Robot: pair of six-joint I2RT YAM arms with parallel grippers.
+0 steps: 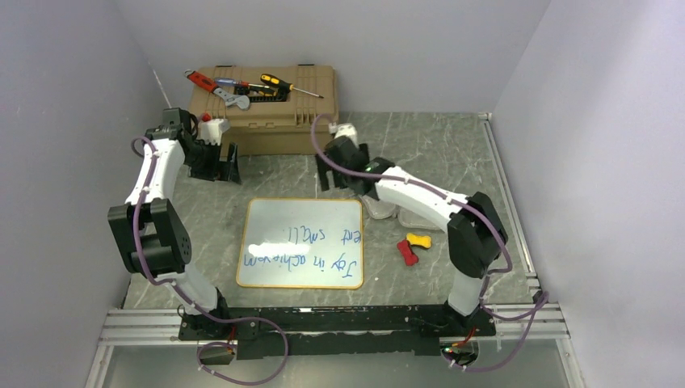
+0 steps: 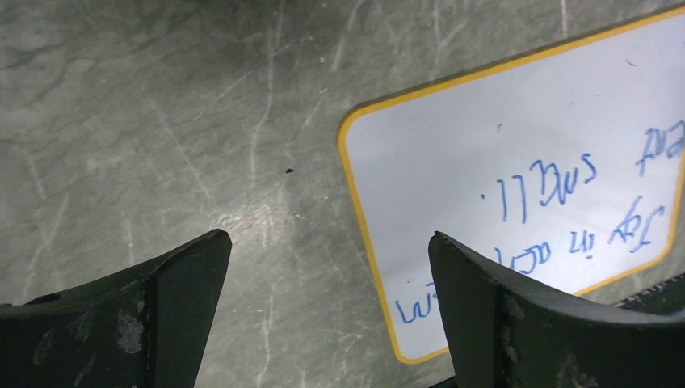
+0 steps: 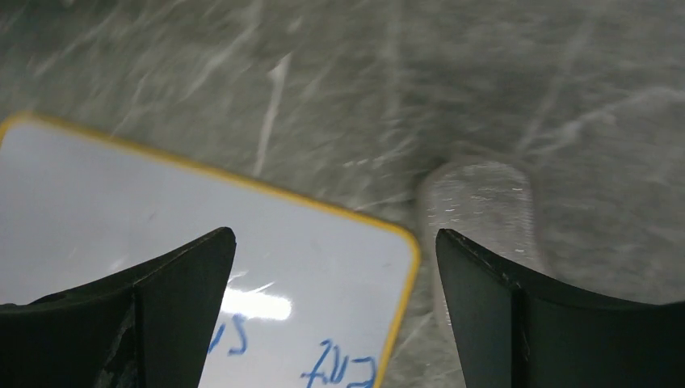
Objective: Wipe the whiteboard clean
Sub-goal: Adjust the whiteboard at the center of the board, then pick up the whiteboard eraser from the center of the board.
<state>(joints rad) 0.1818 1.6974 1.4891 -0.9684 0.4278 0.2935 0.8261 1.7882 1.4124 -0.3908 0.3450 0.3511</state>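
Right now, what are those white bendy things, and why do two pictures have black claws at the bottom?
Those are a robot's left arm and right arm, bolted to a table. One picture looks down from above. The other two come from small cameras on the wrists, so the black claws are the fingers of the left hand and the right hand. Both hands are open and hold nothing. On the table lies a whiteboard with blue writing, which the robot should wipe clean. Behind it stands a toolbox with tools on top. Beside the board lie a red piece and a yellow piece.
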